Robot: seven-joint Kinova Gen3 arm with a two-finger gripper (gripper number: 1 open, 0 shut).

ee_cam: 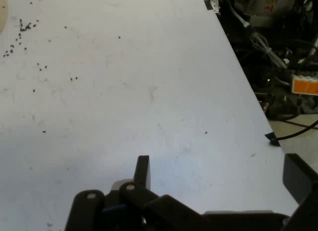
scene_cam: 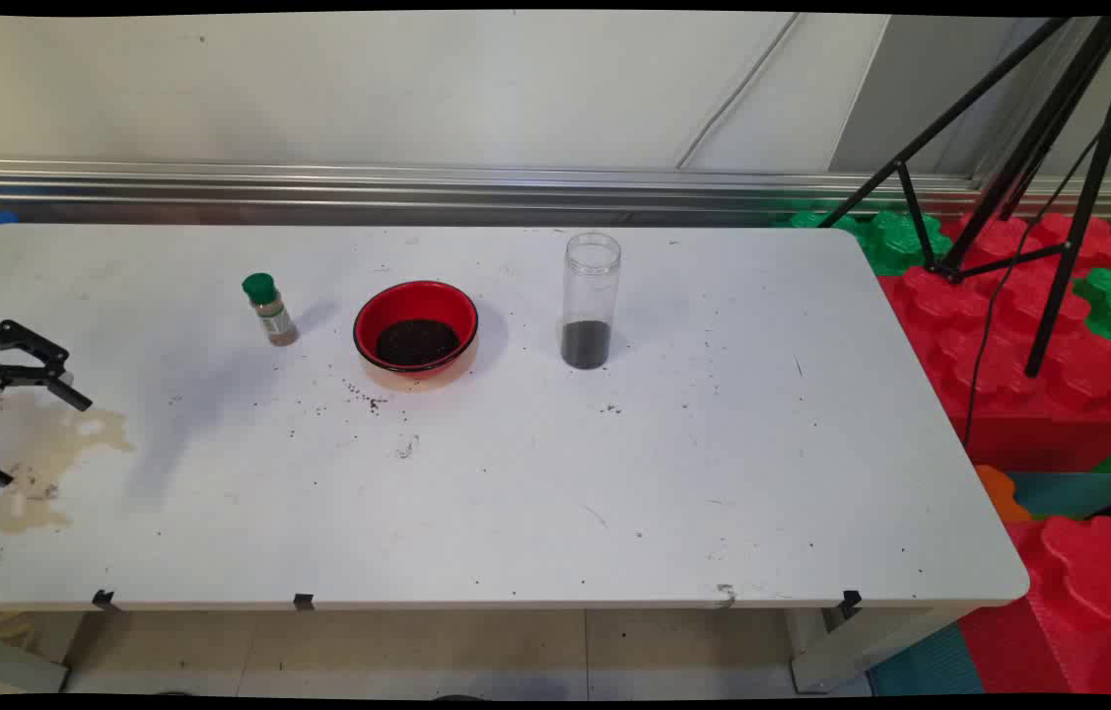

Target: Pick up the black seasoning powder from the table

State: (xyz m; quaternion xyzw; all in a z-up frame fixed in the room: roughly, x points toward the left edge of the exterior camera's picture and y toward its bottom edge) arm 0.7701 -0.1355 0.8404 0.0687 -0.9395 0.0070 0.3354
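Gripper (scene_cam: 37,441) at far left edge of tabletop (scene_cam: 516,493), jaws spread, holding nothing, above a brownish patch of light and shadow. Green-capped spice jar (scene_cam: 269,310) nearest; red bowl (scene_cam: 415,327) of dark grains and clear tall jar (scene_cam: 590,300) farther right.

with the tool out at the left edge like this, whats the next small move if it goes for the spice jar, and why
Probably a short move right and toward the wall. The tool is open and empty at the table's left edge over a brownish patch of light and shadow, while the green-capped spice jar stands upright farther back, left of the red bowl.
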